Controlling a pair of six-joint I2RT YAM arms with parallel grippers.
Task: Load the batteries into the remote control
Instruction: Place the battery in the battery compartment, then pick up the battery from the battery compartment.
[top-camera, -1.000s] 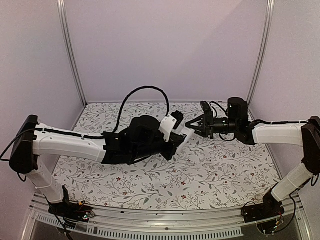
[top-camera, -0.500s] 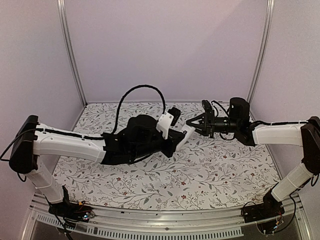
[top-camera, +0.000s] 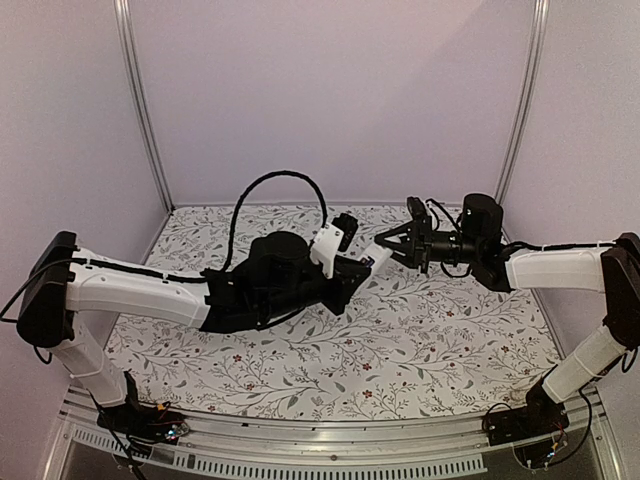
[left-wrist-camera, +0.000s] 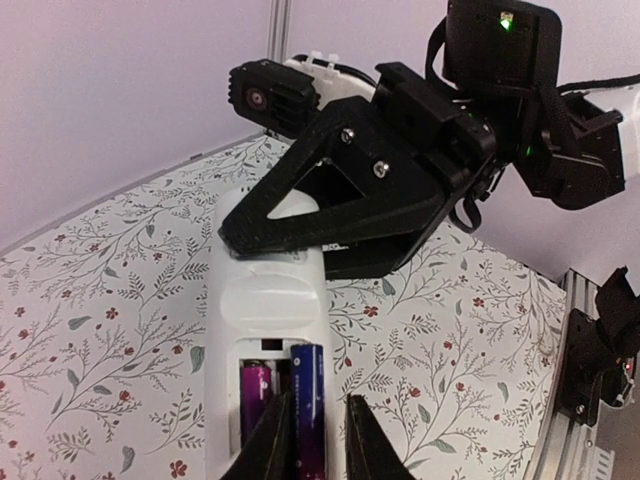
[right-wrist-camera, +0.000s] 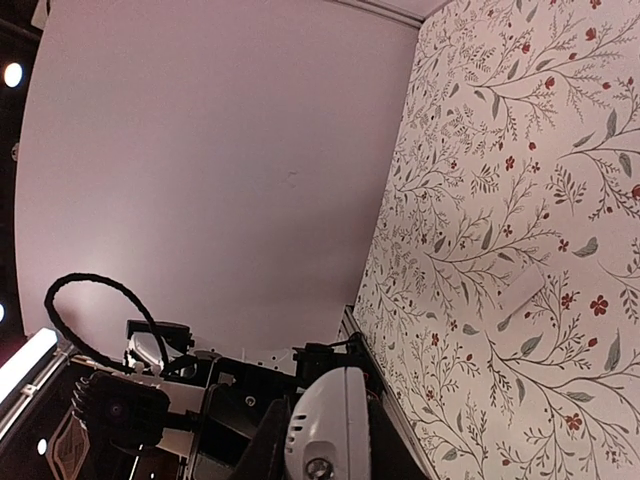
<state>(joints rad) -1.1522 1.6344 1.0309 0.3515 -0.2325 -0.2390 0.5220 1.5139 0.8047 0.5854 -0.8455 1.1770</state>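
The remote control (left-wrist-camera: 262, 300) hangs above the bench (left-wrist-camera: 120, 300), long axis spanning both arms; right gripper (left-wrist-camera: 288, 238) clamps its right end; left gripper (left-wrist-camera: 312, 440), barely parted, straddles one of the seated batteries (left-wrist-camera: 306, 395)

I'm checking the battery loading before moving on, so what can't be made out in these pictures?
Left wrist view: the bottom edge cuts off the batteries and remote control; whether the left hand touches a battery is unclear.
Top view: the left arm hides the batteries and most of the remote.
Right wrist view: small white piece on the table, too small to identify.
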